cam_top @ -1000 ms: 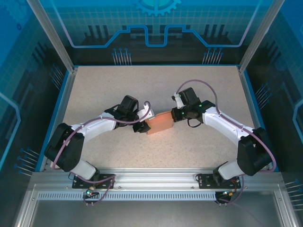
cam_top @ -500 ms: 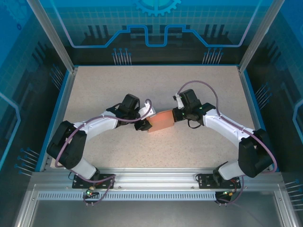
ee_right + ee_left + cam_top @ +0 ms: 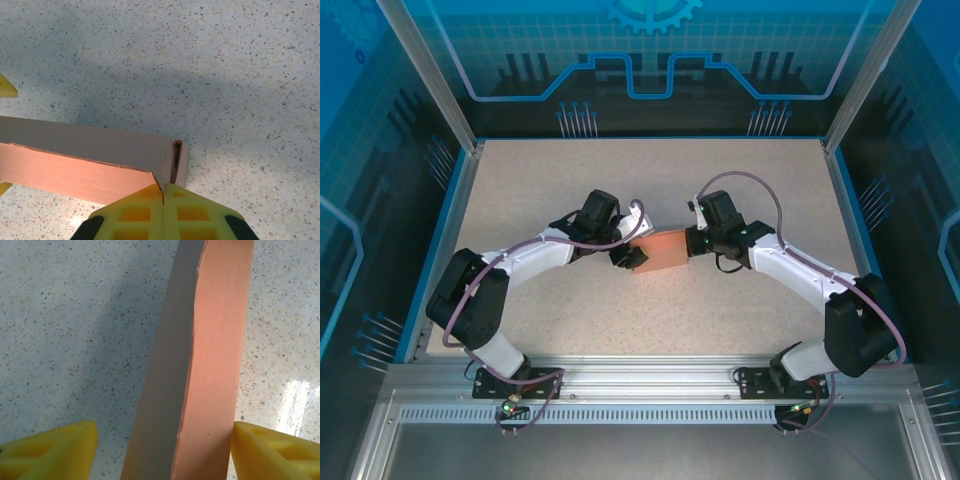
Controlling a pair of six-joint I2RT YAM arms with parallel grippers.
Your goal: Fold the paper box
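The paper box (image 3: 661,249) is a salmon-pink cardboard box with grey inner faces, held between the two arms at mid-table. My left gripper (image 3: 631,256) is at its left end, open. In the left wrist view the box (image 3: 215,355) stands on edge between the yellow fingers (image 3: 55,450) of my left gripper (image 3: 164,442). The right finger touches the pink face, and a gap shows beside the left finger. My right gripper (image 3: 693,242) is at the box's right end. In the right wrist view my right gripper (image 3: 163,189) is shut on a thin wall of the box (image 3: 75,170) at its corner.
The speckled tabletop (image 3: 650,180) has a blue rim and metal posts at the back corners. Open room lies behind and in front of the box. A bright glare patch (image 3: 295,400) lies on the table to the right of the box.
The left jaws have spread apart and let go of the box. Both grippers and the box have shifted a little toward the back of the table.
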